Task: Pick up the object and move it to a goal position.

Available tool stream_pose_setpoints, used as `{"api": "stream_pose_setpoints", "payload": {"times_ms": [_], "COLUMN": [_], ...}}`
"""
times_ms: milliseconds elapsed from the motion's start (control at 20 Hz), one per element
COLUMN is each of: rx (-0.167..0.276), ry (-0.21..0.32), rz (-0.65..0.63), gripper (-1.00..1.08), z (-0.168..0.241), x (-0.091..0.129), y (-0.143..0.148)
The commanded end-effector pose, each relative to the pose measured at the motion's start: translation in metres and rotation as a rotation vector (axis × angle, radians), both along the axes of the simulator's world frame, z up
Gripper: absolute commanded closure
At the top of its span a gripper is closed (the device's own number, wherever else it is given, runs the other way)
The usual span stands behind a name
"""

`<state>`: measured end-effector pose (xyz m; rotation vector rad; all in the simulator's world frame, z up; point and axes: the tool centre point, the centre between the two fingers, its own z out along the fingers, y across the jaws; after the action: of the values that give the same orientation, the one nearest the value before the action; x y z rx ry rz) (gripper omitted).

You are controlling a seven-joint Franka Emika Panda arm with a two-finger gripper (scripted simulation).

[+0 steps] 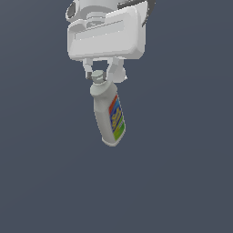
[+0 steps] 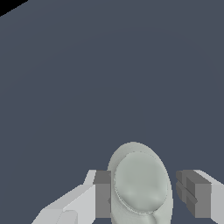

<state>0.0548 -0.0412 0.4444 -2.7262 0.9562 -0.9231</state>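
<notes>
The claw's open fingers stand either side of the bottle's cap, not yet gripping it, and the body stands below, tilted, with the coloured label toward the exterior view's right. The bottle appears to be resting on the grey surface; the edge of that surface shows against black in the wrist view's top left corner. In the wrist view one finger (image 2: 103, 194) touches the cap while the other stands a little apart (so the claw has yet to close). Judged from that, the carry should be slow and level, without sharp turns, because a bottle dangling from its cap is likely to swing or slip. No goal marker is visible.
</notes>
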Motion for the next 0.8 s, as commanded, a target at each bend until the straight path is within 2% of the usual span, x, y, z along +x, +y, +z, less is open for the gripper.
{"api": "stream_pose_setpoints", "payload": {"times_ms": [0,150,350,550,750], "rx": [-0.008,-0.017,-0.026,-0.032,-0.035], "ry": [-0.107,-0.191,-0.272,-0.32,-0.338], "rz": [-0.017,-0.032,-0.048,-0.058,-0.064], "gripper": [1.08,1.08,1.08,1.08,1.08], "z": [0.043,0.074,0.104,0.121,0.128], "x": [0.0,-0.004,-0.01,-0.016,-0.018], "y": [-0.003,-0.006,-0.008,-0.01,-0.011]}}
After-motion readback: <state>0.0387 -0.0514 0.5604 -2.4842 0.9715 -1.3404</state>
